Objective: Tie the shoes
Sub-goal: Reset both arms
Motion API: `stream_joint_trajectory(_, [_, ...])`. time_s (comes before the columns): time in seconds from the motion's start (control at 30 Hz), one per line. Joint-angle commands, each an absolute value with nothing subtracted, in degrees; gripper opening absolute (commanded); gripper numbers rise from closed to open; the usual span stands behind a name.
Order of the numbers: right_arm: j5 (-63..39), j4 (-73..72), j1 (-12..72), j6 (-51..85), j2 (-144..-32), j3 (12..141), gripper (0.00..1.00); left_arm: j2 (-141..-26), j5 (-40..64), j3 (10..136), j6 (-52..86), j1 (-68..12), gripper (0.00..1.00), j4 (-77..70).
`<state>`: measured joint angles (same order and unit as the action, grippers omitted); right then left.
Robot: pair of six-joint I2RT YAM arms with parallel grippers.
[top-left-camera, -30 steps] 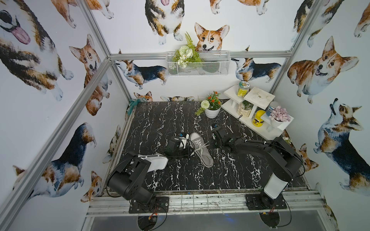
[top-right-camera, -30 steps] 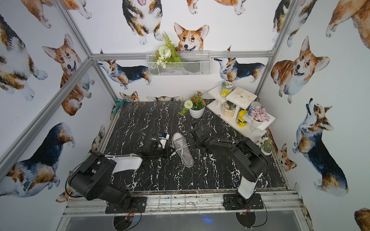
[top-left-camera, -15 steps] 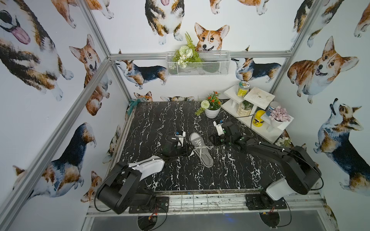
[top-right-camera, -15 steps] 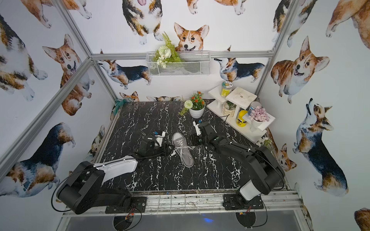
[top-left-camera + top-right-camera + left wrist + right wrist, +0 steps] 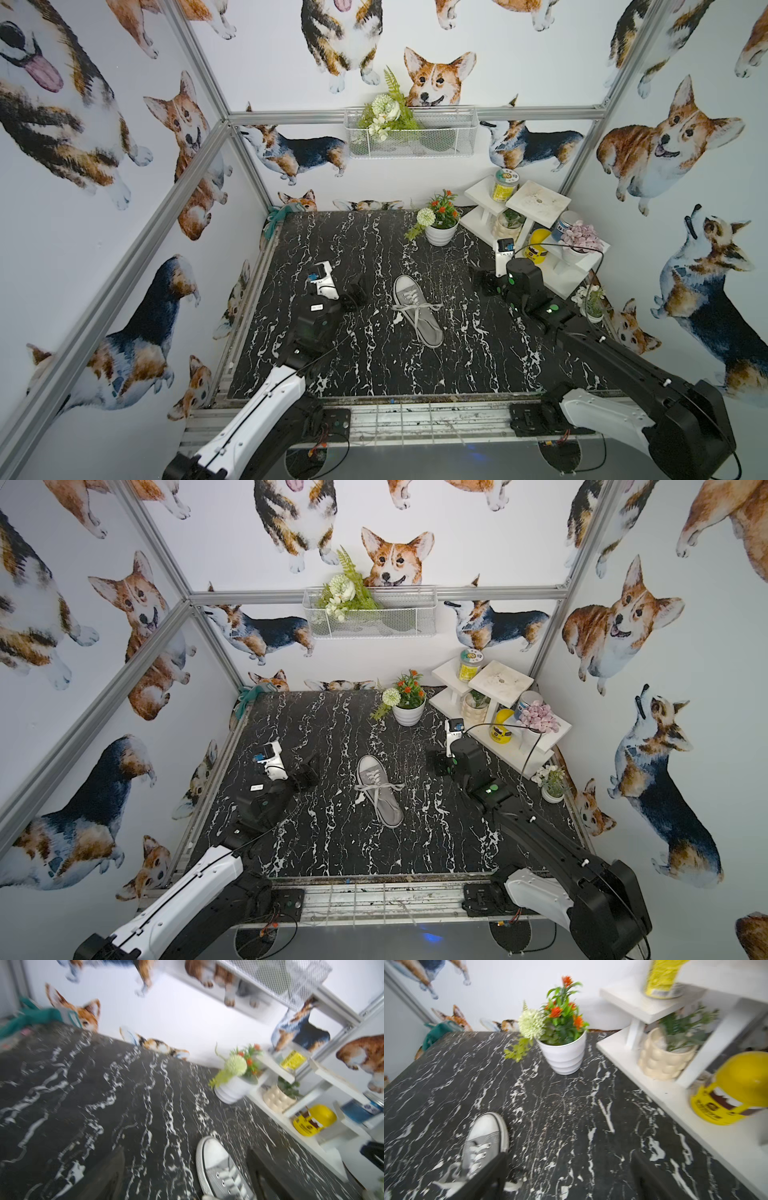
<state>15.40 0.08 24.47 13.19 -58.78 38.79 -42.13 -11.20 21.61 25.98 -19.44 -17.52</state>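
Top view: left pincer (image 5: pixel 358 289), right pincer (image 5: pixel 482 282), both wide, flank sneaker (image 5: pixel 417 312); flowerpot (image 5: pixel 440 235) beyond.

Each arm is built from a white-shelled link and black links and joints. A small white label (image 5: pixel 316 307) is carried near the wrist of the left arm (image 5: pixel 266 399), and green dots (image 5: pixel 552 308) are seen on the black housings of the right arm (image 5: pixel 623 368). A white camera block (image 5: pixel 323 283) with a blue part is mounted at each wrist. Thin black cables (image 5: pixel 328 353) are run along both arms. The left hand (image 5: pixel 355 291) and the right hand (image 5: pixel 480 280) are black.
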Motion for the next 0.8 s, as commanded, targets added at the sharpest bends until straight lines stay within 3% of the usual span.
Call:
stream_joint_trajectory(0.0, [22.1,-5.5,21.5,11.5,-55.7,34.5,1.0,-39.4,-18.3,21.2,19.8,-16.9,1.0,-20.4])
stream_joint_trajectory(0.17, [24.1,-12.6,15.3,10.6,-54.0,27.3,1.0,-41.8,-17.3,18.5,16.6,-10.9,1.0,-26.0])
stream_joint_trajectory(0.33, [23.0,-26.8,11.0,6.2,-55.6,18.6,1.0,-53.9,-16.7,18.1,8.9,-6.6,1.0,-31.6])
stream_joint_trajectory(0.6, [20.3,-51.5,9.8,-0.9,-65.7,9.3,1.0,-78.2,-0.8,17.1,4.0,2.5,1.0,-50.2])
stream_joint_trajectory(0.63, [19.3,-54.7,9.2,-1.1,-66.9,8.2,1.0,-79.0,0.0,19.5,3.9,2.7,1.0,-46.0])
stream_joint_trajectory(0.77, [14.5,-61.9,6.4,-1.7,-69.5,6.8,1.0,-82.2,1.1,16.9,2.9,2.9,1.0,-59.0])
